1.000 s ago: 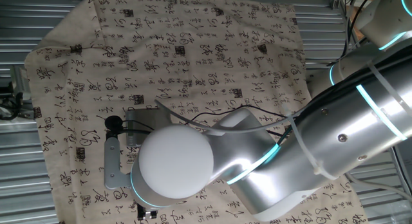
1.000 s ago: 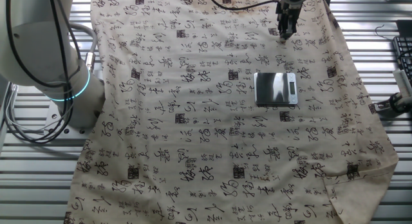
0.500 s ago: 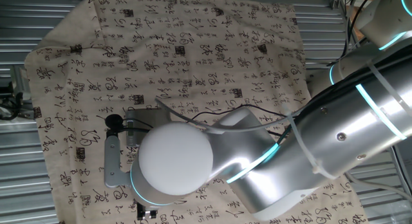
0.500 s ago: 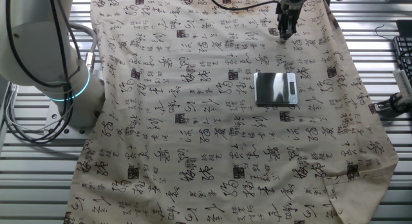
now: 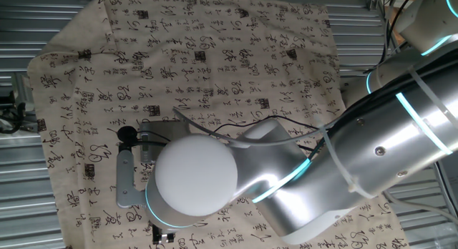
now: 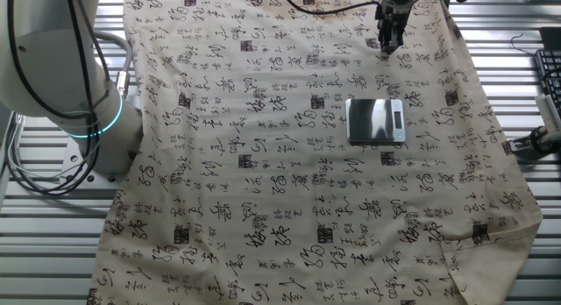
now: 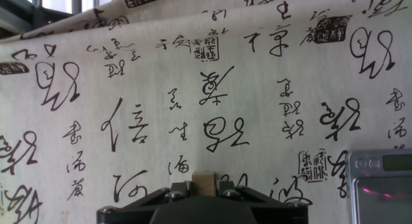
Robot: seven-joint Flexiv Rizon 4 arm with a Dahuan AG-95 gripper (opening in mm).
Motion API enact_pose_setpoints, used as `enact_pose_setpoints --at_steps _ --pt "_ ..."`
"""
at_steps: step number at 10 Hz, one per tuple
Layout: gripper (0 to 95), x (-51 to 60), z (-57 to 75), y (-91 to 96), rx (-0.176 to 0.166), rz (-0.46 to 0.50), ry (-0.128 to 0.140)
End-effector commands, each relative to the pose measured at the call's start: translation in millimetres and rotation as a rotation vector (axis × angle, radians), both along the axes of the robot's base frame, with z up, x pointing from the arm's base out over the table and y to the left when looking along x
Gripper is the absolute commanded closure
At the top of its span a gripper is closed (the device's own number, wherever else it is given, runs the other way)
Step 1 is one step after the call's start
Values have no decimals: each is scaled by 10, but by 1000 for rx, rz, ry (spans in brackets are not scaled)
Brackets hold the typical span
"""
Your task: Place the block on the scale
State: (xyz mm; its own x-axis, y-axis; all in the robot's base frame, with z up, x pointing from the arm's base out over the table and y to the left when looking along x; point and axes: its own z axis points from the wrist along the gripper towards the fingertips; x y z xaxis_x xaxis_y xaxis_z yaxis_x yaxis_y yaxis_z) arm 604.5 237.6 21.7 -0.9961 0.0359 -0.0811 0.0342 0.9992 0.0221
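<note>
In the hand view the block [image 7: 204, 183], a small tan wooden cube, sits pinched between the two dark fingers of the gripper [image 7: 204, 188] at the bottom edge, so the gripper is clenched on it. Just right of the gripper, at the lower right corner of that view, the grey scale [image 7: 381, 183] shows a corner with its display strip; block and scale are apart, with printed cloth [image 7: 193, 89] between them.

In the other fixed view the scale [image 6: 375, 120] lies flat on the cloth [image 6: 263, 182], its display strip along its right edge. The gripper [image 6: 387, 47] points down at the cloth beyond the scale, near the cloth's far edge, a little right of the scale's middle. The block is too small to make out there.

In the one fixed view the arm's large silver joint [image 5: 193, 181] covers most of the scale, and the gripper is mostly hidden behind it
</note>
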Motion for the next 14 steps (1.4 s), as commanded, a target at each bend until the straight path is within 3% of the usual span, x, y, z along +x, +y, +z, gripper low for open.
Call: enact_pose_setpoints --at_steps 1,7,14 --pt "950 -1 67 -5 2 1 5" --pt "950 -7 348 -26 7 7 5" --pt "950 -32 432 -96 11 18 10"
